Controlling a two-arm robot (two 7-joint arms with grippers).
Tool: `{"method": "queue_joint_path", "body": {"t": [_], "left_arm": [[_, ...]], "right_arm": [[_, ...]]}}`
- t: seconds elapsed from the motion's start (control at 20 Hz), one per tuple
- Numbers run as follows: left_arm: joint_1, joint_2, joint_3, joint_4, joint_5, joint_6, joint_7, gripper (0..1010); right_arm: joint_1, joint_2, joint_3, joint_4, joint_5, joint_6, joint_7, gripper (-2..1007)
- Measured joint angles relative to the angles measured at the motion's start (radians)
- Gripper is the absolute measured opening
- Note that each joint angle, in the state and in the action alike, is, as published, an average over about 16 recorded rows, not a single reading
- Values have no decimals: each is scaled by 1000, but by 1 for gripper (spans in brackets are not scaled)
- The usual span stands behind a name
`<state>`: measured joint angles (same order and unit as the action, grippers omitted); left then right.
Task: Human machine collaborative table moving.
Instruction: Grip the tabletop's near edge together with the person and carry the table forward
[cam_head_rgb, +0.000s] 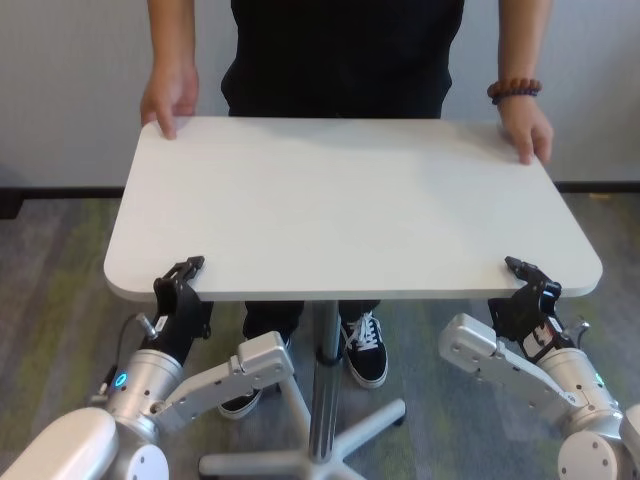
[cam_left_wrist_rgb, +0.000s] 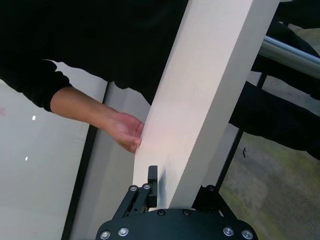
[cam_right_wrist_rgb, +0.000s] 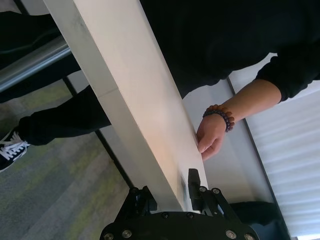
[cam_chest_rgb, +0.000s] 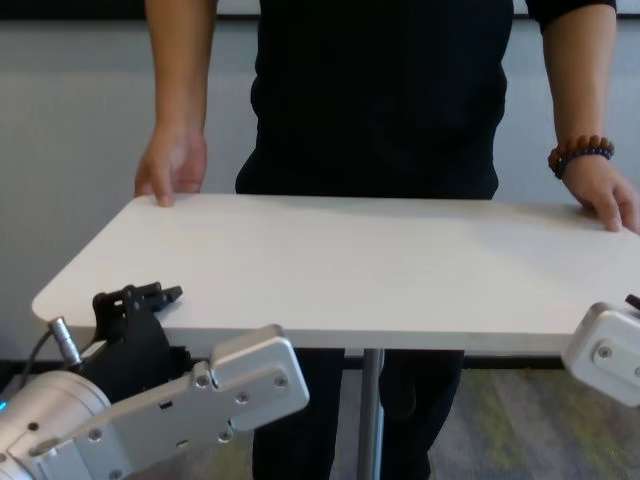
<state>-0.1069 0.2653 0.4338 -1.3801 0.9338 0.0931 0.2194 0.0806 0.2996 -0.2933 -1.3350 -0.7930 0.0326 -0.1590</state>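
Grey carpet underlies the table (cam_head_rgb: 340, 200), whose near edge is clamped by the left gripper (cam_head_rgb: 182, 280) and right gripper (cam_head_rgb: 528, 283) (the human (cam_head_rgb: 345, 50) grips the far corners).

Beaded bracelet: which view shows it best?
Right wrist view: the bracelet sits close and unobstructed on the human's wrist beside the table. Head and chest views show it smaller at frame edge; left wrist view misses it.

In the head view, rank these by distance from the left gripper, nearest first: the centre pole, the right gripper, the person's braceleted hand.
From the left gripper, clamped on the table's near-left edge:
1. Centre pole, under the middle of the table.
2. Right gripper, on the near-right edge.
3. Braceleted hand, at the far-right corner.
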Motion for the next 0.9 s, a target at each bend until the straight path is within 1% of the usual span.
{"method": "queue_joint_path", "body": {"t": [0.25, 0.5, 0.7, 0.9], "left_arm": [[9, 2, -2, -32, 14, 6, -4, 325], [16, 4, -5, -53, 24, 8, -7, 325], [15, 3, -7, -54, 26, 7, -6, 325], [8, -1, -8, -45, 28, 4, -4, 325]], "right_arm": [[-11, 4, 6, -29, -4, 1, 1, 350], [-19, 7, 12, -50, -6, -1, 1, 350], [-21, 8, 14, -57, -9, -3, 1, 350], [-18, 9, 15, -56, -12, -7, 0, 350]]}}
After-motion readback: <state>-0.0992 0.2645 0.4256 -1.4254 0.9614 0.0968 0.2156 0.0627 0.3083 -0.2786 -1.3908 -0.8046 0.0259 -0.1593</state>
